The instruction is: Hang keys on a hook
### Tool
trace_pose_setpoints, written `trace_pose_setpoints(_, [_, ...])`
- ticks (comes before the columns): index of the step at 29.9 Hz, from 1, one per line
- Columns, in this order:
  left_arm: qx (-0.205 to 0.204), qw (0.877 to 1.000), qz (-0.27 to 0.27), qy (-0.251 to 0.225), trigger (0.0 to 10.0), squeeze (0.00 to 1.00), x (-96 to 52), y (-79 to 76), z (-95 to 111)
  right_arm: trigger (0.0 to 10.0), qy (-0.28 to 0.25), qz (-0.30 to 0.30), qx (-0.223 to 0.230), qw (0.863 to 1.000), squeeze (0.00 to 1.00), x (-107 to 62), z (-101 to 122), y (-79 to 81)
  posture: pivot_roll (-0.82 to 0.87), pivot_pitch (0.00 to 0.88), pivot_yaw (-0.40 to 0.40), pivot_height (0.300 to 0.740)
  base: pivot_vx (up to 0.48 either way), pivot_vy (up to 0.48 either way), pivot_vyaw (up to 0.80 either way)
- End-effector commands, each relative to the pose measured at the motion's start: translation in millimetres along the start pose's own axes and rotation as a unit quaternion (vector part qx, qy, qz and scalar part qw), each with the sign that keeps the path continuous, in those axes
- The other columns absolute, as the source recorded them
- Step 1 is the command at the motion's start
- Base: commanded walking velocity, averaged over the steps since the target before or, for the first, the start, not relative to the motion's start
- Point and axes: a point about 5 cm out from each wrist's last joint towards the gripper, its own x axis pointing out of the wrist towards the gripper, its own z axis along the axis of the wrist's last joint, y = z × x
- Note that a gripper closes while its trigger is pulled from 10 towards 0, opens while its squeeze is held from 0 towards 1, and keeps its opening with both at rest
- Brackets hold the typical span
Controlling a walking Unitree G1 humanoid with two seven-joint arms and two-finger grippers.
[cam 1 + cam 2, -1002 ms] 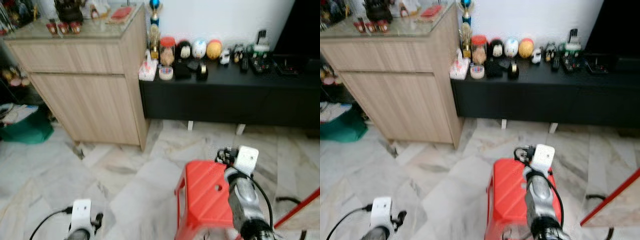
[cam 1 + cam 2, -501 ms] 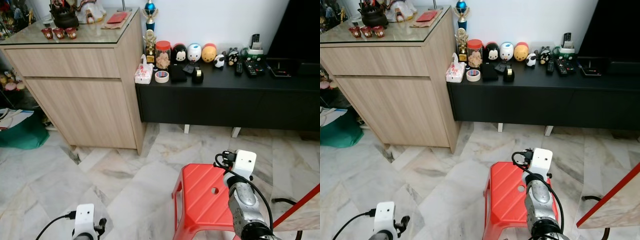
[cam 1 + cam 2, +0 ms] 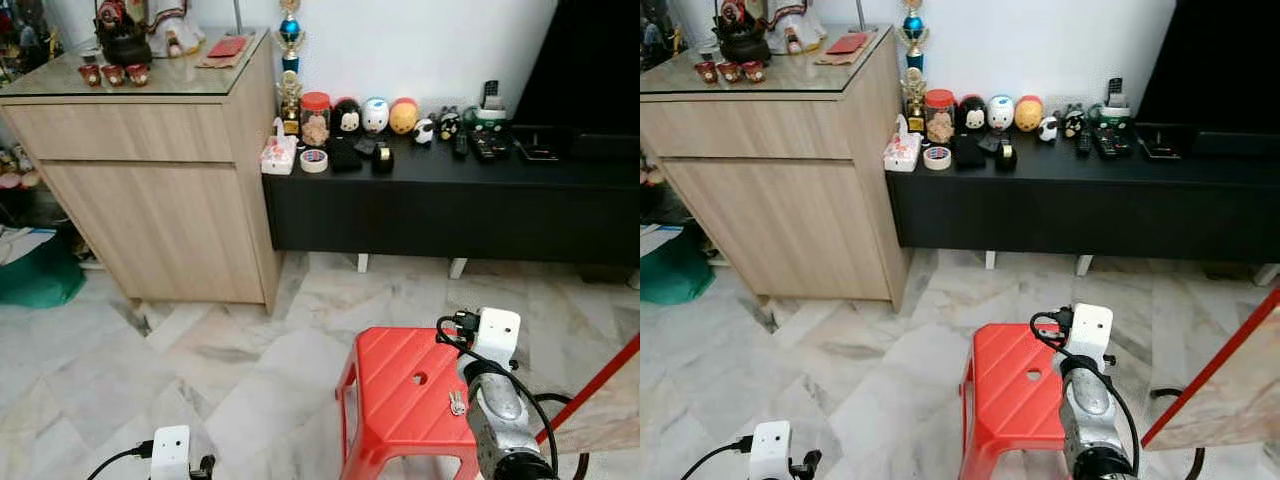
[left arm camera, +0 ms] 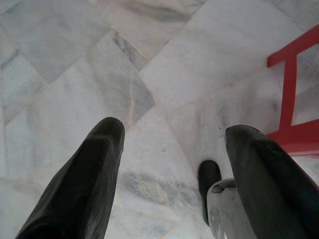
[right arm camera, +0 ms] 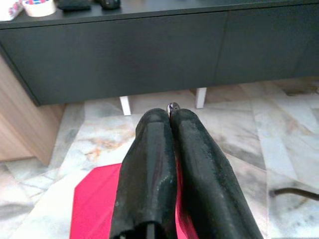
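I have the right gripper raised over the red plastic stool, with its two long black fingers pressed together. A small silver tip of metal pokes out between the fingertips, so they look clamped on it, though I cannot say for sure what the bit is. From the head camera I see a small bunch of silver keys against the stool's top, just beside the silver right arm; I cannot tell whether they lie on the seat or dangle from the gripper.

The left gripper hangs low over the pale marble floor tiles, its fingers spread well apart and holding nothing. A leg of the stool shows near it.

Ahead of me stands a light wooden cabinet with a glass top, with small red cups and a dark figurine on it. Touching its side runs a long low black sideboard, crowded with a tissue pack, a roll of tape, a red-lidded jar, round toy figures and remote controls. A green bag sits on the floor by the cabinet's far side.
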Motion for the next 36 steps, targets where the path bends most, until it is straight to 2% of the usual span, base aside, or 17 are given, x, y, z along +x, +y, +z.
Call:
trace_pose_setpoints(1, [0.004, 1.000, -0.006, 0.006, 10.0, 0.00, -0.6, -1.6, -2.7, 10.0, -0.003, -0.014, 0.001, 1.000, 0.00, 3.0, 4.9, -5.0, -0.02, 0.000, 0.003, 0.740, 0.000, 0.000, 0.00])
trace_pose_setpoints(9, [0.004, 1.000, -0.009, 0.006, 10.0, 0.00, -0.9, -2.5, -3.5, 10.0, -0.006, -0.018, 0.005, 1.000, 0.00, 3.9, 6.8, -4.1, -0.02, 0.000, 0.005, 0.740, 0.000, 0.000, 0.00])
trace_pose_setpoints(28, [0.016, 0.999, -0.018, 0.025, 10.0, 0.00, -4.6, 2.7, -13.8, 10.0, 0.011, -0.029, -0.007, 1.000, 0.00, 3.5, 2.4, -1.9, -0.01, 0.000, 0.016, 0.740, -0.257, 0.000, 0.00])
trace_pose_setpoints(36, [0.020, 0.999, -0.016, 0.029, 10.0, 0.00, -5.2, 5.0, -15.5, 10.0, 0.012, -0.033, -0.002, 0.999, 0.00, 2.8, 1.4, -0.5, 0.00, 0.000, 0.016, 0.740, 0.000, 0.000, 0.00])
